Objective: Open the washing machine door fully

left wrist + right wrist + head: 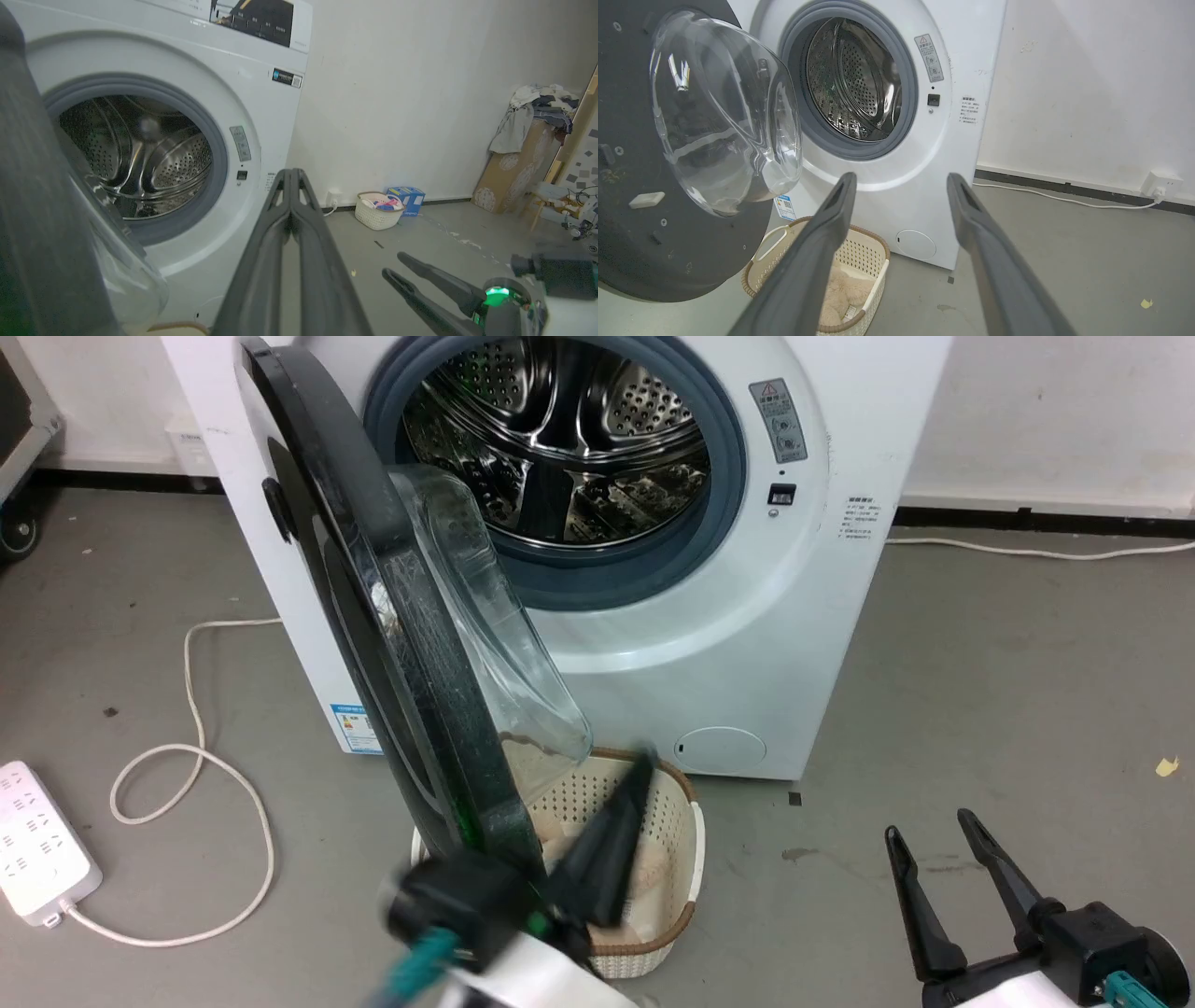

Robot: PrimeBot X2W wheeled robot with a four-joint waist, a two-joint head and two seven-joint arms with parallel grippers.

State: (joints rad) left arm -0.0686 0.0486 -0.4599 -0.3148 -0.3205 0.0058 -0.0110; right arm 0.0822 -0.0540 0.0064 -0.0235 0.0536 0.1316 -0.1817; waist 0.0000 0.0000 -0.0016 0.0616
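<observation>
- The left gripper (642, 767) is lowest in the head view and blurred. In its own wrist view its two fingers (280, 219) are pressed together at the tips with nothing between them.
- It sits just beside the lower edge of the washing machine door (373, 616), on the glass side. I cannot tell whether it touches the door.
- The right gripper (931, 828) is at the lower right above bare floor, well apart from the door. Its fingers (831, 219) are spread wide and hold nothing.
- A cream basket (686, 859) stands on the floor under the door's bulging glass bowl (724, 116), with something pale and fluffy inside.
- The door stands swung out from the white washing machine (747, 663), nearly edge-on to the head camera, hinged at that view's left.
- Behind it the steel drum opening (560, 439) with its grey gasket is mostly exposed.
- A white power strip (37, 845) and looped cable (196, 756) lie on the floor at the left.
</observation>
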